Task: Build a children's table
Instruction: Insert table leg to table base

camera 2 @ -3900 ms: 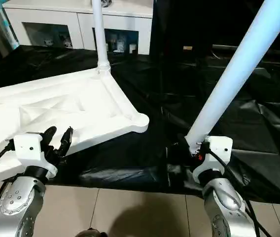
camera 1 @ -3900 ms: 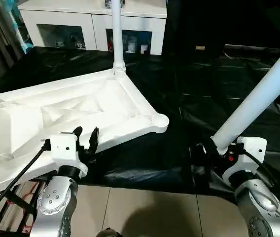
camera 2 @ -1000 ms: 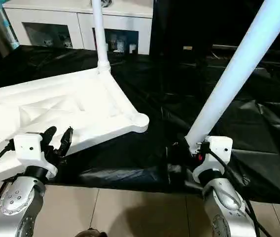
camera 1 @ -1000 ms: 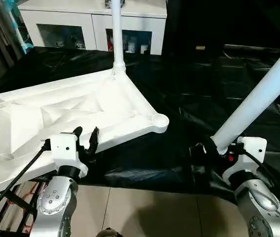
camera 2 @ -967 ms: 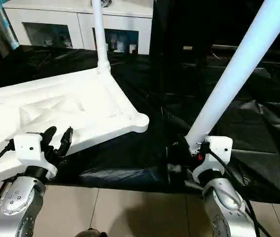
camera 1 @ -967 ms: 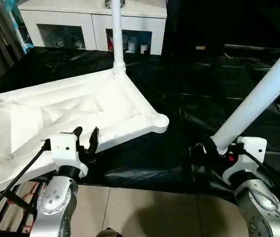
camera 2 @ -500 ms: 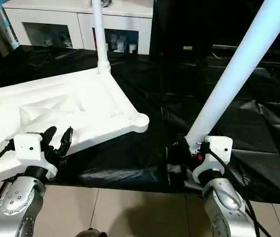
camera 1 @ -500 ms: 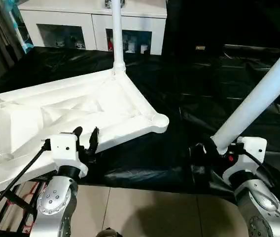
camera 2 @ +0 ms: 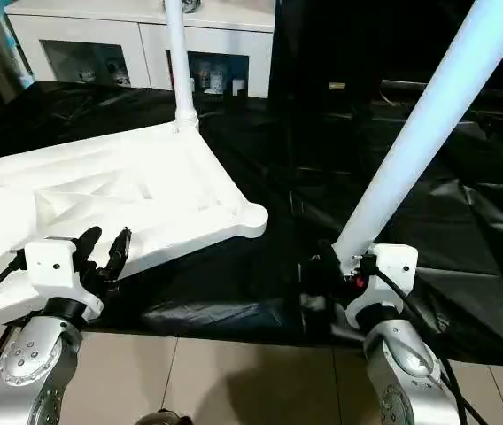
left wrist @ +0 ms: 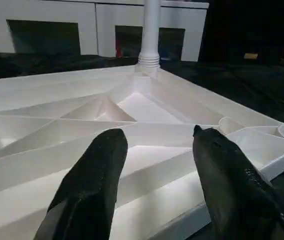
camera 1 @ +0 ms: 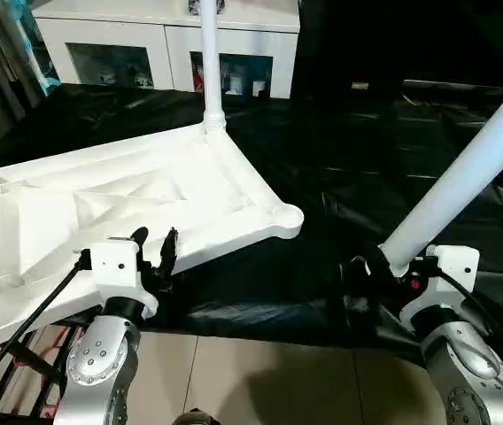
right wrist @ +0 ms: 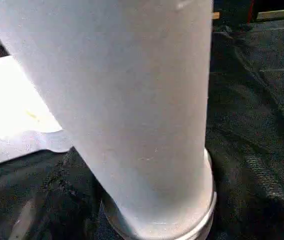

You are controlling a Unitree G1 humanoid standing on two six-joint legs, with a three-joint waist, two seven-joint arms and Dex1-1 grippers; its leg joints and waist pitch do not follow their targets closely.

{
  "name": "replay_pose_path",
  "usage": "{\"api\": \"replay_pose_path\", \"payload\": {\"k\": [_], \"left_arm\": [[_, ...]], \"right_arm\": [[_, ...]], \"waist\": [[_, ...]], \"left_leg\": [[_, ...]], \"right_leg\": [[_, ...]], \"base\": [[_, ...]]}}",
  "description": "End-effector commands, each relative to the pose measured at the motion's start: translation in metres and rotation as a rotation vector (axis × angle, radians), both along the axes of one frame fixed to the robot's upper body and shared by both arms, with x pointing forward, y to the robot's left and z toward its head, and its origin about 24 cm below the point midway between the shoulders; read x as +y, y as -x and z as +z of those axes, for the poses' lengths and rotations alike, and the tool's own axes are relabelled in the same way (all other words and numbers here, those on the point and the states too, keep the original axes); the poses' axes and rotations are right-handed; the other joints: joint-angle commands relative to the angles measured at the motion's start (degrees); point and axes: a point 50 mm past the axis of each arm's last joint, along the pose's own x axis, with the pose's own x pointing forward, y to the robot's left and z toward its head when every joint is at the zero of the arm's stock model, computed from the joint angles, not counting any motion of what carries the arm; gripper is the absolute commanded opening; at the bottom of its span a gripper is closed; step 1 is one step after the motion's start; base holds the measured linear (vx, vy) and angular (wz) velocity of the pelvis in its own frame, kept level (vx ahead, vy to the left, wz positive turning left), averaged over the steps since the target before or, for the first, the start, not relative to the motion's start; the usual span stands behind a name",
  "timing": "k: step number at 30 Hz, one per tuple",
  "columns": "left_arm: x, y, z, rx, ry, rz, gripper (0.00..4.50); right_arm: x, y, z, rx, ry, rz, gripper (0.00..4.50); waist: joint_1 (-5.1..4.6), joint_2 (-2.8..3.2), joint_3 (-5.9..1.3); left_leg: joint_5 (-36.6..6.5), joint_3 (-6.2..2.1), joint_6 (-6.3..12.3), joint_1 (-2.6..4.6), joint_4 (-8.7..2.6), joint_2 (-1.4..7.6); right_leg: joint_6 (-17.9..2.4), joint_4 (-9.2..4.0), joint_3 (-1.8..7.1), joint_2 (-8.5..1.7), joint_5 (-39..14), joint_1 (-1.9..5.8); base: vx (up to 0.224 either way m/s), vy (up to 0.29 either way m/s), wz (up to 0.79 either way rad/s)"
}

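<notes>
The children's table top (camera 1: 145, 204), a white ribbed plastic panel, lies underside-up on black sheeting (camera 1: 367, 159). The left gripper (left wrist: 157, 165) hovers near its edge, part open. The right gripper (camera 1: 384, 266) clamps a white tapered tube leg (camera 1: 464, 177); tilted, it may miss the empty corner socket (camera 1: 282, 215).

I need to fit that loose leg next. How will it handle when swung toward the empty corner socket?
The leg looks stiff and probably light, a hollow plastic tube. Held near its base by the right gripper, its length may sway. Its smooth round surface could slip or turn in the grip.
</notes>
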Motion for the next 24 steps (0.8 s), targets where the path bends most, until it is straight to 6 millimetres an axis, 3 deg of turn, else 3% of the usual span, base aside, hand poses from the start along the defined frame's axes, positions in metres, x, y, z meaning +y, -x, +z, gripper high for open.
{"api": "replay_pose_path", "payload": {"k": [1, 24], "left_arm": [[-0.0022, 0.001, 0.0006, 0.002, 0.004, -0.007, 2.5], [-0.0022, 0.001, 0.0006, 0.002, 0.004, -0.007, 2.5]], "right_arm": [[-0.002, -0.0009, 0.001, -0.001, 0.0, -0.006, 2.63], [-0.002, -0.0009, 0.001, -0.001, 0.0, -0.006, 2.63]], "waist": [[0.05, -0.36, -2.6], [0.04, -0.4, -2.62]], "left_leg": [[-19.8, -2.23, -0.58, 1.14, -4.54, 4.78], [-19.4, -2.21, -0.45, 1.07, -4.51, 4.76]], "right_leg": [[-6.2, -4.63, 2.83, -3.91, -14.2, 0.76], [-6.3, -4.58, 2.83, -3.9, -13.6, 0.81]], "base": [[0.0, 0.0, 0.0], [0.0, 0.0, 0.0]]}}
